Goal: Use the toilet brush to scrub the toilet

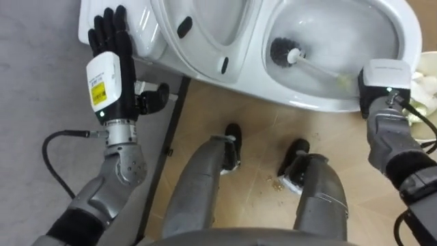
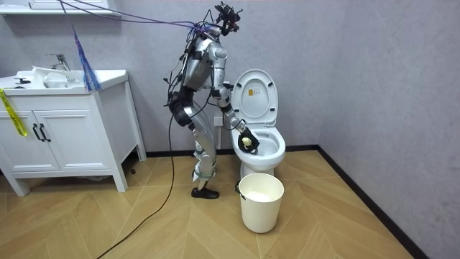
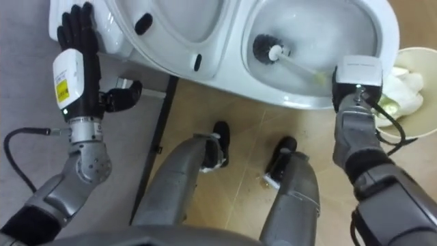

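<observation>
White brush handle point(image 1: 318, 66) partly behind right hand point(image 1: 384, 83), grip unclear; left hand point(image 1: 113, 46) outstretched.

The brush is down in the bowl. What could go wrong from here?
The toilet brush head sits in the toilet bowl; if the right hand jerks it out, water may spatter the floor. The left hand lies flat on the cistern beside the raised seat; a bump might drop it. The bucket stands near the robot's feet; a step could tip it.
</observation>
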`<state>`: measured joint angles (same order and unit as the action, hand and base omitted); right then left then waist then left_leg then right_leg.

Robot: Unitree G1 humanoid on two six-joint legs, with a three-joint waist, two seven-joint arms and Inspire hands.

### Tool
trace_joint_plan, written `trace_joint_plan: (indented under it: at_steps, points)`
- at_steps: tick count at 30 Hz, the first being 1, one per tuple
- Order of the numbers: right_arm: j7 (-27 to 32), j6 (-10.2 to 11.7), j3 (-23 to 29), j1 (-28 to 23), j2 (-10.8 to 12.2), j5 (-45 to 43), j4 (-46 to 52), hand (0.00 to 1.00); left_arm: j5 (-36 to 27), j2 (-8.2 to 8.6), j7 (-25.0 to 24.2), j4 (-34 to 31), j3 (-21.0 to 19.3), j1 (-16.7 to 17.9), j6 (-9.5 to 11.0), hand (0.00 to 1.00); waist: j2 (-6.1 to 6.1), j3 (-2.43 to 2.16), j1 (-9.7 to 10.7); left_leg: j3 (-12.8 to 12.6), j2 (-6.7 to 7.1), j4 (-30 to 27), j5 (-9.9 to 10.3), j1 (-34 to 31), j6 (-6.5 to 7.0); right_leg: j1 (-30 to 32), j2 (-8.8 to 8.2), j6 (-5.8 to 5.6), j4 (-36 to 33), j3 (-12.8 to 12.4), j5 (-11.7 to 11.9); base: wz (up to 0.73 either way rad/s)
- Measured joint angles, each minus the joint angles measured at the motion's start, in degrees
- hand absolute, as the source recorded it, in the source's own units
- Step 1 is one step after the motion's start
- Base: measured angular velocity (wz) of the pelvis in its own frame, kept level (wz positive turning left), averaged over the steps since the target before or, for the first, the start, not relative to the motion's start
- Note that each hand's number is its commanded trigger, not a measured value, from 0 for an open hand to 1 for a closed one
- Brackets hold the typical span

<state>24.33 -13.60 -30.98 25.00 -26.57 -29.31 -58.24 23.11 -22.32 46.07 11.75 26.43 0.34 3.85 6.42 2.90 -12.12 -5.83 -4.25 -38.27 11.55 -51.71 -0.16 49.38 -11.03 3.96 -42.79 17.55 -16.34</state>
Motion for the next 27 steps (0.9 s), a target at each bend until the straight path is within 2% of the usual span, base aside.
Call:
trace_joint_plan:
  at_steps: [1, 2, 3, 4, 5, 6, 8, 10, 12, 16, 19, 20, 22, 24, 27]
  points:
    - [0.6, 1.0, 1.3, 0.3, 0.1, 3.4, -0.7, 1.0, 0.0, -0.19, 0.0, -0.3, 0.2, -0.3, 0.0, 0.0, -0.3, 0.09, 0.4, 0.0, 0.2, 0.1, -0.2, -0.3, 0.17, 0.3, -0.31, -0.03, -0.2, 0.2, 0.0, 0.3]
    - [1.3, 3.1, 3.8, 1.3, 0.4, 9.6, -2.1, 1.0, 0.0, -0.5, 0.6, -1.4, 0.2, -0.5, 0.0, 0.0, -1.32, 0.56, 1.1, -0.2, 1.01, 0.4, -0.8, -0.7, 0.48, 1.2, -1.26, -0.21, -1.2, -0.2, -0.1, 0.29]
    - [1.4, 4.7, 6.1, 2.0, 0.4, 14.6, -3.4, 1.0, 0.5, -0.52, 0.8, -1.5, 0.0, -0.7, 0.0, 0.0, -1.61, 0.66, 1.5, -0.2, 1.23, 0.3, -1.1, -1.3, 0.75, 2.0, -1.89, -0.35, -2.0, -0.3, -0.2, 0.23]
    - [1.3, 5.6, 6.7, 2.1, 0.1, 15.9, -4.0, 1.0, 1.5, -0.52, 0.8, -1.6, -0.1, -0.8, 0.0, 0.0, -1.87, 0.58, 1.7, -0.2, 1.45, 0.1, -1.1, -1.7, 0.84, 2.5, -2.1, -0.41, -2.3, -0.4, -0.1, 0.15]
    - [1.2, 6.9, 7.9, 2.1, -0.1, 16.6, -4.1, 1.0, 2.9, -0.53, 0.8, -1.6, -0.7, -0.9, 0.0, 0.0, -2.37, 0.63, 2.1, -0.4, 2.05, -0.3, -1.3, -2.4, 1.1, 3.4, -2.9, -0.43, -3.2, -0.4, -0.2, 0.09]
    - [1.2, 7.3, 8.0, 2.2, -0.2, 16.6, -4.1, 1.0, 3.4, -0.51, 0.8, -1.8, -0.9, -0.9, 0.0, 0.0, -2.52, 0.63, 2.3, -0.4, 2.18, -0.5, -1.3, -2.8, 1.25, 3.9, -3.25, -0.58, -3.8, -0.5, -0.3, 0.18]
    - [1.3, 8.6, 8.1, 2.4, -0.7, 15.7, -4.7, 1.0, 4.1, -0.31, 0.3, -2.3, -1.0, -1.6, -0.3, 0.0, -3.0, 0.67, 3.2, -0.4, 3.29, -1.0, -1.7, -3.6, 1.86, 5.1, -4.73, -0.93, -5.4, -0.9, -0.6, 0.18]
    - [1.3, 8.7, 8.1, 2.7, -0.9, 13.5, -5.7, 1.0, 5.0, -0.3, -0.9, -2.3, -1.0, -2.1, -0.8, 0.0, -3.18, 0.68, 3.2, -0.7, 3.62, -1.5, -1.7, -3.8, 2.16, 5.6, -5.02, -1.15, -6.1, -1.5, -0.6, 0.02]
    - [1.1, 8.3, 8.1, 3.0, -0.9, 8.8, -6.2, 1.0, 5.2, -0.22, -2.3, -2.0, -1.0, -2.7, -1.0, 0.0, -3.1, 0.63, 2.9, -1.1, 3.88, -1.5, -1.8, -3.6, 2.3, 5.6, -5.05, -1.82, -6.1, -1.9, -0.4, -0.05]
    - [0.4, 6.8, 6.7, 3.0, -0.4, 0.3, -5.7, 1.0, 5.8, 0.41, -3.4, -1.6, -1.0, -3.3, -1.1, 0.0, -2.7, 0.38, 1.7, -1.3, 3.75, -1.5, -2.1, -3.6, 2.73, 5.4, -4.73, -1.52, -5.5, -1.6, 0.4, -0.07]
    - [-1.3, 4.1, 5.7, 2.7, 0.4, -4.5, -4.6, 1.0, 5.9, 1.23, -4.3, -1.4, -1.0, -2.7, -1.5, 0.0, -1.04, -0.51, 0.2, -1.0, 2.62, -1.0, -2.1, -3.2, 2.7, 3.8, -2.72, -1.41, -2.4, -0.8, 1.9, -0.2]
    - [-1.8, 3.0, 5.2, 2.4, 0.7, -4.9, -4.0, 1.0, 5.8, 1.64, -4.7, -1.4, -0.6, -2.3, -2.0, 0.0, 0.14, -0.63, 0.1, -0.3, 2.42, -0.9, -2.1, -2.6, 2.59, 2.4, -2.17, -1.43, -1.1, -0.1, 2.2, -0.06]
    - [-1.8, 1.2, 5.1, 1.7, 2.2, -6.7, -3.9, 1.0, 5.9, 1.96, -5.2, -1.2, -0.2, -2.0, -2.6, 0.0, 0.75, -0.84, 0.0, -0.3, 2.25, 0.4, -2.2, -1.4, 2.48, 1.1, -1.83, -1.53, 0.4, 0.3, 2.6, -0.02]
    - [-2.0, -0.4, 5.1, 0.5, 2.4, -9.3, -3.3, 1.0, 6.5, 4.0, -5.1, 0.4, -0.3, -1.8, -2.7, 0.0, 1.6, -0.98, -1.0, -0.5, 1.78, 1.6, -2.3, 0.3, 2.34, -0.6, -1.0, -1.64, 2.2, 0.4, 2.9, -0.09]
    - [-3.3, -1.9, 5.1, -0.2, 3.6, -12.9, -2.9, 1.0, 6.3, 5.69, -5.0, 1.2, -1.4, -0.5, -2.5, 0.0, 2.25, -1.12, -1.4, -0.7, 0.82, 2.8, -2.0, 1.8, 1.9, -2.4, 0.3, -1.51, 4.5, 0.1, 3.4, -0.15]
